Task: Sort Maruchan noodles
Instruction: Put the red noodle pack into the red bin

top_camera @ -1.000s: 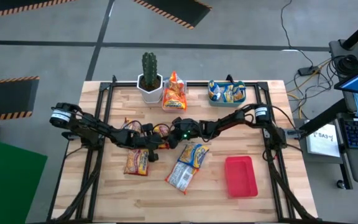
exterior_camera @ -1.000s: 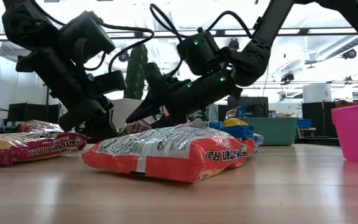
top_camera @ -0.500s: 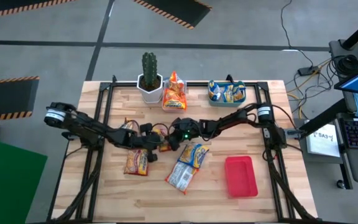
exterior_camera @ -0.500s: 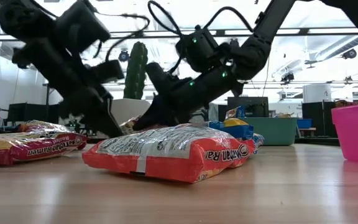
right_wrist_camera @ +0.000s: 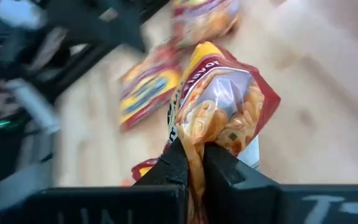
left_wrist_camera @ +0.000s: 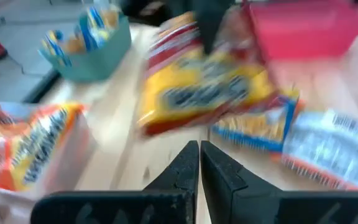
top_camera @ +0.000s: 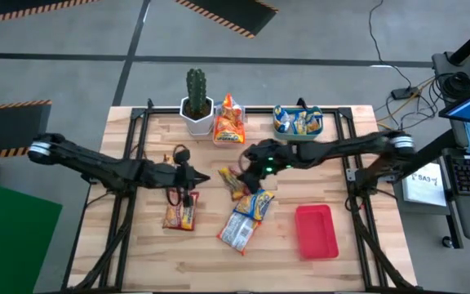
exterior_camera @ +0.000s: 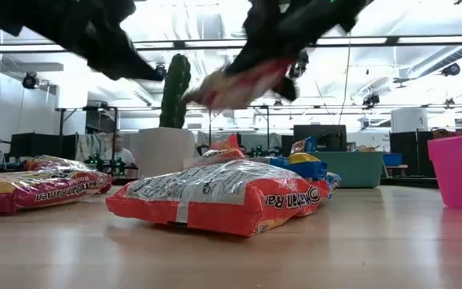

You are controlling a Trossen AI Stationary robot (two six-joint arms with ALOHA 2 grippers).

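Observation:
My right gripper (top_camera: 248,171) is shut on a red-and-yellow noodle packet (top_camera: 233,181) held above the table's middle; in the low view that packet (exterior_camera: 235,84) floats well clear of the wood. My left gripper (top_camera: 200,176) hovers just left of it, shut and empty (left_wrist_camera: 199,154). Flat on the table lie a red-orange packet (top_camera: 179,214), a blue-and-yellow packet (top_camera: 256,202) and a silvery-orange packet (top_camera: 237,232). An orange packet (top_camera: 229,121) leans upright at the far edge beside the cactus pot. My right gripper pinches a crumpled edge of the red-and-yellow packet (right_wrist_camera: 199,142) between its two fingers. The fingers come from the table's right, slanting down. The packet is lifted clear of the table and sticks out past the fingertips, tilted, its wrapper bunched at the pinch.
A teal bin (top_camera: 321,129) holding packets stands at the far right. A flat red tray (top_camera: 315,231) sits at the near right. A cactus in a white pot (top_camera: 196,104) stands at the far edge, left of centre.
My right gripper has shut on the red-and-yellow packet on the table, then risen and drawn toward the table's right, lifting the packet clear. My left gripper, still shut, has lifted almost straight up off the table.

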